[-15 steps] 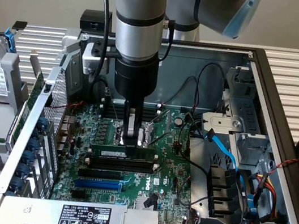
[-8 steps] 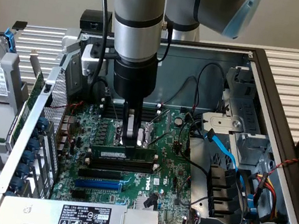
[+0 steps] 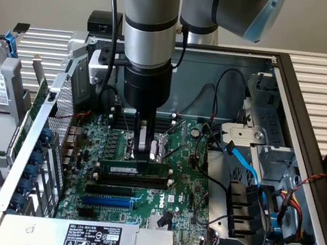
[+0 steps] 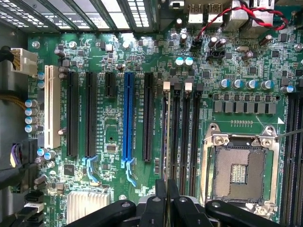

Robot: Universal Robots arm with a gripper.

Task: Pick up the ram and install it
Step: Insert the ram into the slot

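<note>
Firmly pinched the ram [image 3: 132, 171] by its upper edge between narrow jaws. Stood it on edge just below frame centre in the exterior view, beside a black memory slot [image 3: 116, 189].

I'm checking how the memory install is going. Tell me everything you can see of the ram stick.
The ram is a long, narrow dark-green circuit-board stick with a small pale label on its face. It stands upright on its long edge, lined up along a black memory slot on the motherboard. The gripper comes straight down and is shut on its top edge near mid-length. It cannot be seen whether the stick is pressed fully home.
</note>
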